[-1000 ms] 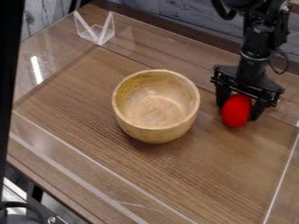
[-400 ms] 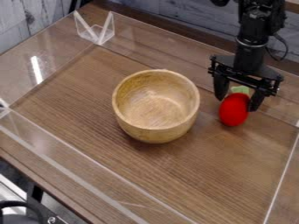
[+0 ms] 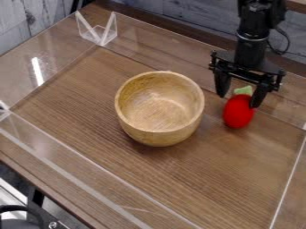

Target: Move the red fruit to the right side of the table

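A round wooden bowl [image 3: 159,108] sits near the middle of the table [image 3: 84,89]. Right of it, close to the tabletop's right edge, the red fruit [image 3: 239,112] lies on the wood, green top pointing up. The gripper [image 3: 246,89] hangs just above it, jaws spread wide, holding nothing.

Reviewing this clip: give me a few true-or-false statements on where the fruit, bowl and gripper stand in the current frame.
1. The red fruit lies on the table, to the right of the wooden bowl. True.
2. The gripper is shut on the fruit. False: its jaws are open, just above the fruit.
3. The fruit sits inside the bowl. False: the bowl is empty.
4. The gripper points down at the table. True.
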Controlling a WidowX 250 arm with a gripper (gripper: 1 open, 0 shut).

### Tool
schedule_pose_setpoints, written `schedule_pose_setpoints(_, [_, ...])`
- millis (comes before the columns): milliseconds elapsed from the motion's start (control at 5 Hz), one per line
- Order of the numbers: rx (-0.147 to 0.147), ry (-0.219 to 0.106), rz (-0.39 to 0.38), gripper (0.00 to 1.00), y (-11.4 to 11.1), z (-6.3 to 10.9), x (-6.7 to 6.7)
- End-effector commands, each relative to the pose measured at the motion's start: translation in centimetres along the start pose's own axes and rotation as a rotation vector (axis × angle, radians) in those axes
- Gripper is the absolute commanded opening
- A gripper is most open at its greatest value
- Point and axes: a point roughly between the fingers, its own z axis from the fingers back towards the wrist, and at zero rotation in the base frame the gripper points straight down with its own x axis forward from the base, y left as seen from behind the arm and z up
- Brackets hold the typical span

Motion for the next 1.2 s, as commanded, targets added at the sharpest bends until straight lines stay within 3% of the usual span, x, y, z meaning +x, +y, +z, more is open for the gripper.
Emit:
schedule_pose_setpoints(0, [-0.014, -0.088, 0.004, 0.0, 0.5, 3.1, 1.0])
schedule_pose_setpoints(200, [-0.014, -0.084, 0.005, 1.0, 0.8, 3.0, 1.0])
schedule_pose_setpoints(400, [-0.015, -0.082, 0.007, 0.0, 1.1, 3.0, 1.1])
schedule_pose_setpoints(600, [-0.014, -0.079, 0.007, 0.0, 1.2, 2.9, 1.2])
schedule_pose_setpoints(800, [-0.015, -0.076, 0.01, 1.0, 1.5, 2.8, 1.3])
schedule_pose_setpoints(1000, [-0.019, -0.08, 0.015, 0.0, 2.0, 2.9, 1.4])
